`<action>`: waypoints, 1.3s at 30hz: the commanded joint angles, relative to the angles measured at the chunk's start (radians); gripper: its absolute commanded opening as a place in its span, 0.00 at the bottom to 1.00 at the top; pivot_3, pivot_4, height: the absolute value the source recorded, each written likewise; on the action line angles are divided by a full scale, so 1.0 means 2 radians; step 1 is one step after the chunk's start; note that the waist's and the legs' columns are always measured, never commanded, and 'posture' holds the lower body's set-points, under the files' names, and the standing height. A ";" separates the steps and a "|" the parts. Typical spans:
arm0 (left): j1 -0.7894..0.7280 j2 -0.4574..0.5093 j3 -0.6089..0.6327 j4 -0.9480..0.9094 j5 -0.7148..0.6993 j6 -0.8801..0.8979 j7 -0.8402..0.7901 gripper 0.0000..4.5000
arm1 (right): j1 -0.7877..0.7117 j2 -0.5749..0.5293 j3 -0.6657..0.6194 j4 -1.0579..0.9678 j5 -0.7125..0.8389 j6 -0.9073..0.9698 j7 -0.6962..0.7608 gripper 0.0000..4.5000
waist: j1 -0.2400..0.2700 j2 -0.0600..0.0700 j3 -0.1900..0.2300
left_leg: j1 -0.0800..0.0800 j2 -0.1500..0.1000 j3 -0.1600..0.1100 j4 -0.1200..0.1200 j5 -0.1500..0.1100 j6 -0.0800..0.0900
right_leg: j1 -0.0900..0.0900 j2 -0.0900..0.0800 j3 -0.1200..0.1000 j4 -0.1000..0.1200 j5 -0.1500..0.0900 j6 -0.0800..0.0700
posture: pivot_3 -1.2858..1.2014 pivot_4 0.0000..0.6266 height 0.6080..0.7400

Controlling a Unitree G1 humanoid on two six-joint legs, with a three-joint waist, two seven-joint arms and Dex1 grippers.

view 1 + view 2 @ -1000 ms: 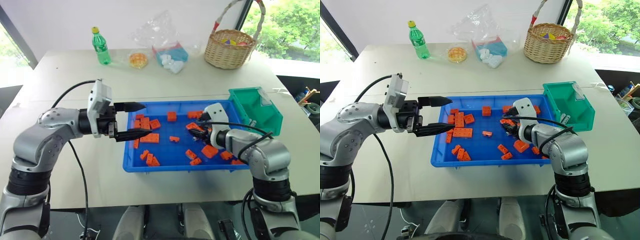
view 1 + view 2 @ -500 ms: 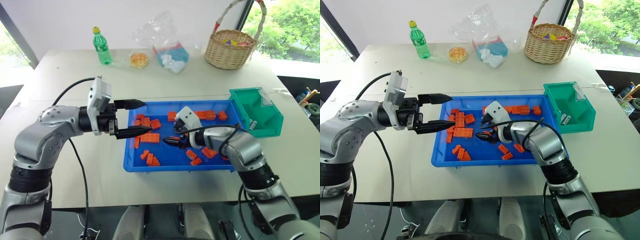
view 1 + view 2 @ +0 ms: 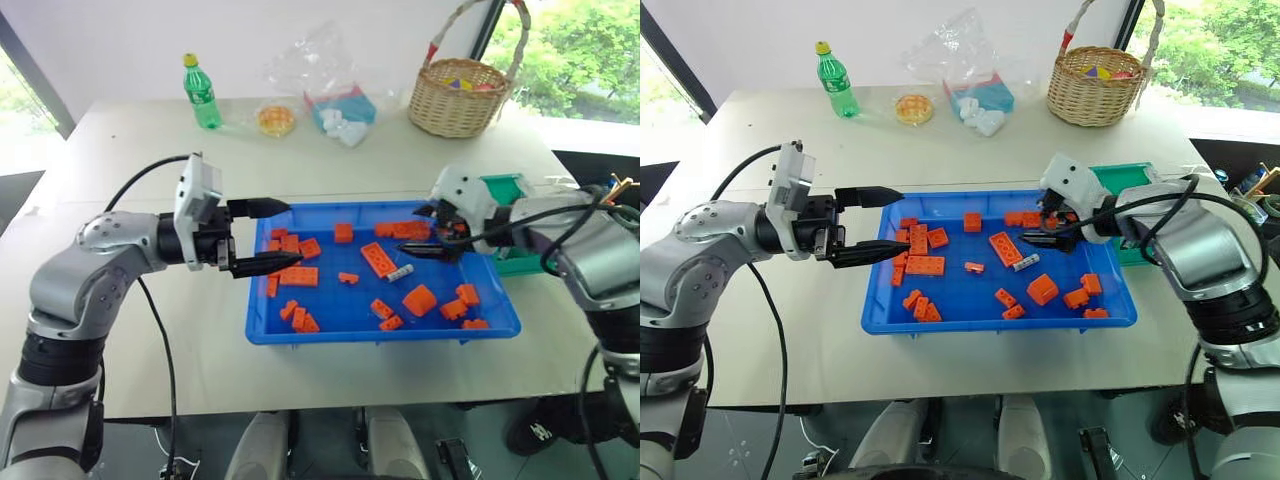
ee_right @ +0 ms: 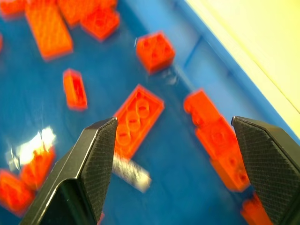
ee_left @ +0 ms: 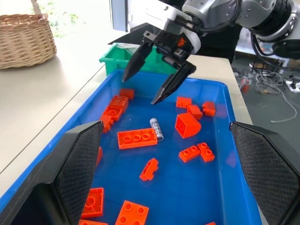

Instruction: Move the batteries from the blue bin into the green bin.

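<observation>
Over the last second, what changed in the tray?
The right gripper swept through the orange bricks, then lifted toward the green bin side, open and empty. Bricks on that side got scattered, and one battery now lies exposed beside the long brick in the blue bin. The left gripper stayed open at the tray's other end; the bricks near it didn't move.

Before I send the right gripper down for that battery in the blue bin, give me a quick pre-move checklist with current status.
1. Right gripper open and empty: ok.
2. Small silvery-white cylindrical battery exposed on the floor of the large shallow bright-blue plastic bin: ok.
3. Battery clear of bricks: not ok, it lies right beside the long orange toy brick.
4. Left gripper away from the battery: ok, open at the bin's far left end.
5. Small teal-green plastic bin free to receive: cannot tell, right arm covers it.
</observation>
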 commanded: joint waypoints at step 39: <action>-0.014 0.017 -0.002 -0.006 -0.001 -0.004 -0.036 1.00 | 0.109 -0.033 -0.162 0.020 -0.039 -0.112 0.068 0.01 | 0.003 0.000 0.000 | 0.000 0.000 0.000 0.000 0.000 0.000 | 0.000 -0.001 0.000 0.000 -0.001 -0.001 | 0.52 0.24 0.64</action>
